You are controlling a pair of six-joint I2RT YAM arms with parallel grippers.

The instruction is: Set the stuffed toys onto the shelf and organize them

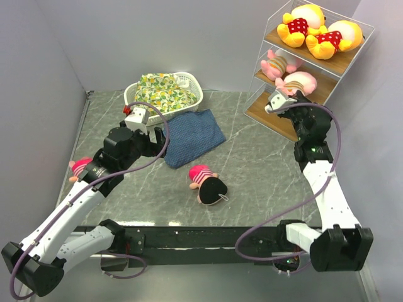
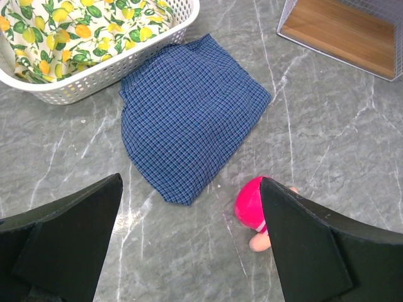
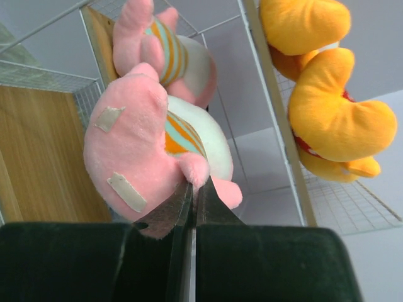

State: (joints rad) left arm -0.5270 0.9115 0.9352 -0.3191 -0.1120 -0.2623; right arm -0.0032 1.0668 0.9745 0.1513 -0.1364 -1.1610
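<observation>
The white wire shelf (image 1: pixel 343 63) stands at the far right. Two yellow bears (image 1: pixel 318 31) lie on its top board and two pink striped piglets on the middle board. My right gripper (image 1: pixel 288 95) is shut on a limb of the nearer piglet (image 1: pixel 299 82), which rests at the board's front; the right wrist view shows the gripper (image 3: pixel 192 189) pinching this piglet (image 3: pixel 138 157). One pink-hatted doll (image 1: pixel 208 184) lies mid-table, another (image 1: pixel 79 167) at the left, partly behind my left arm. My left gripper (image 1: pixel 153 137) is open and empty (image 2: pixel 191 182) above the table, the doll (image 2: pixel 252 204) by its right finger.
A white laundry basket (image 1: pixel 192 94) with a yellow-green floral bundle (image 1: pixel 162 91) stands at the back. A blue folded cloth (image 1: pixel 192 135) lies in front of it, just beyond my left gripper. The shelf's bottom board (image 1: pixel 271 116) is bare. Grey walls close in on both sides.
</observation>
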